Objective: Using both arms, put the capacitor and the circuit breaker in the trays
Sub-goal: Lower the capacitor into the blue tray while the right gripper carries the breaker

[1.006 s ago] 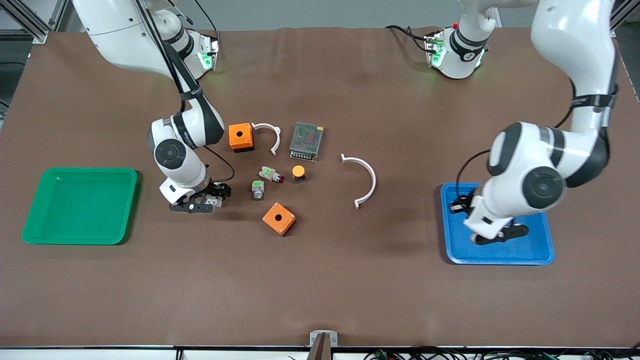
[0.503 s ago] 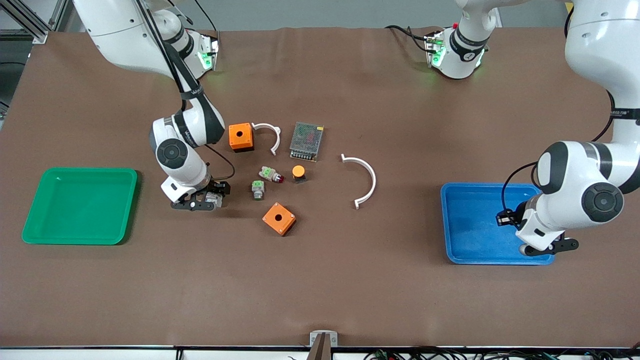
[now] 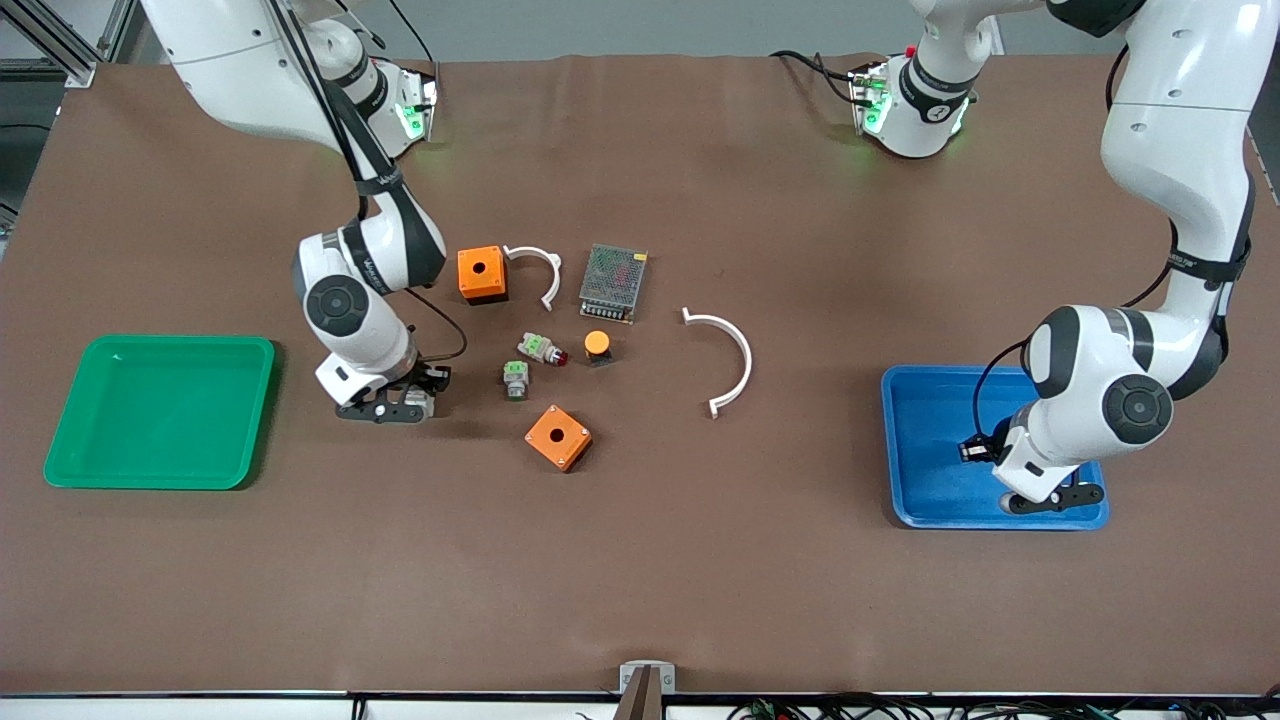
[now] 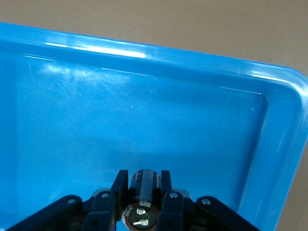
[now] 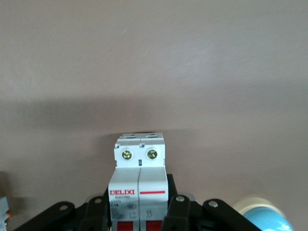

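Observation:
My left gripper (image 3: 1050, 497) is shut on the capacitor (image 4: 144, 190), a small black cylinder with a silvery end. It holds it low over the blue tray (image 3: 930, 440), near the tray's corner closest to the front camera; the tray's floor (image 4: 144, 96) fills the left wrist view. My right gripper (image 3: 385, 410) is shut on the circuit breaker (image 5: 139, 178), a white-and-grey block with red levers. It is low over the brown table, between the green tray (image 3: 160, 410) and the cluster of parts. The breaker also shows in the front view (image 3: 420, 403).
The parts cluster holds two orange boxes (image 3: 481, 273) (image 3: 558, 437), two white curved clips (image 3: 540, 270) (image 3: 728, 355), a mesh-covered grey box (image 3: 613, 282), an orange-capped button (image 3: 597, 345) and two grey parts with green tops (image 3: 515, 378) (image 3: 540, 348).
My left gripper swung with the capacitor out to the blue tray's outer edge, then back a little inward. My right gripper stayed nearly in place and closed on the breaker.

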`<state>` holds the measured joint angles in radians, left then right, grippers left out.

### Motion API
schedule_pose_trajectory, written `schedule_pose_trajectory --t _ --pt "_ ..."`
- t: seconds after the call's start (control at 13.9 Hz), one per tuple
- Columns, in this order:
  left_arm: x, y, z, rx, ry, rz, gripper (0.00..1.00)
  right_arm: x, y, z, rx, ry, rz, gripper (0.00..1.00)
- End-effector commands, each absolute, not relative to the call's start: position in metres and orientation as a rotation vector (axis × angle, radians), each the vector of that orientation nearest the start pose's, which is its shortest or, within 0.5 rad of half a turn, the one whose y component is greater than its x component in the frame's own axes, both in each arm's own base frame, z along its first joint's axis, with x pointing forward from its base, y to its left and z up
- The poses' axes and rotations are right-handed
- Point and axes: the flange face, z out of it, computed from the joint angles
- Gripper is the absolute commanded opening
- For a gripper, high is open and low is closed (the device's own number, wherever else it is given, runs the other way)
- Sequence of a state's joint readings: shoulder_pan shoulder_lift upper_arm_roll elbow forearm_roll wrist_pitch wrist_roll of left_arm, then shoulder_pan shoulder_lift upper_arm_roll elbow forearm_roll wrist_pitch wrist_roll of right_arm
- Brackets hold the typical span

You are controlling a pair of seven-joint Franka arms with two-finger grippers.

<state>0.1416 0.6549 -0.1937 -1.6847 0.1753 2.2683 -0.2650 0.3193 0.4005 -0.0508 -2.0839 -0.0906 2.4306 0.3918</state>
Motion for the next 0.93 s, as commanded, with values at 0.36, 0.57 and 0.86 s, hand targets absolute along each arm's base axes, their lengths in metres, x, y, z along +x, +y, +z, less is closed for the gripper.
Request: schedule_pose_trajectory --t 0.36,0.57,0.86 --pt "0.661 -0.012 0.202 -3.11 -0.194 0.104 0.16 0.583 -0.145 0.319 -3.035 -0.169 -0.041 0.0" --pt "0.655 -0.014 0.198 -3.109 -0.187 0.126 0.19 0.572 -0.213 0.298 -3.062 -0.181 -0.071 0.0" --pt "0.654 -0.015 0.203 -3.108 -0.18 0.128 1.0 0.559 -0.262 0.245 -3.097 -0.13 -0.086 0.0"
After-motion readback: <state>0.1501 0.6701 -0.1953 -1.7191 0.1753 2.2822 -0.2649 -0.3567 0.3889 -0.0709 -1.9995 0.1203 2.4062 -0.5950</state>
